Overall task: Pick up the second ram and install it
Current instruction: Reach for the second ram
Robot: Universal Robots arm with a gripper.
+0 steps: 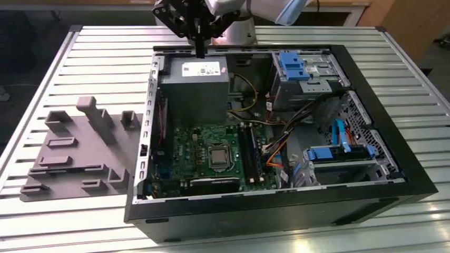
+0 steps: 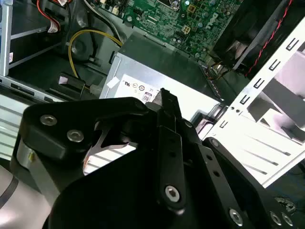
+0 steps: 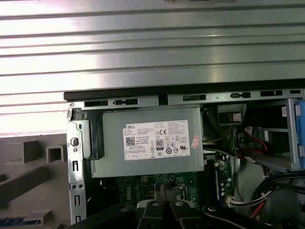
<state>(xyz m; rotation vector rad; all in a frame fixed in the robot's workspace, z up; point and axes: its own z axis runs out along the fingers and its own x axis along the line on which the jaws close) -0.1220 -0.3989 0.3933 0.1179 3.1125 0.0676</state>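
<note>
Above the far rim of the open computer case (image 1: 393,158), your gripper (image 1: 201,46) hangs over the grey power supply (image 1: 193,87). Its fingers are drawn together on nothing and held off every surface. The long black slots (image 1: 250,150) on the green motherboard (image 1: 204,147) lie well apart from it, nearer the case's middle. The grey holder tray (image 1: 77,158) sits on the slatted worktop (image 1: 105,52) just beside the case, at the exterior view's left.
</note>
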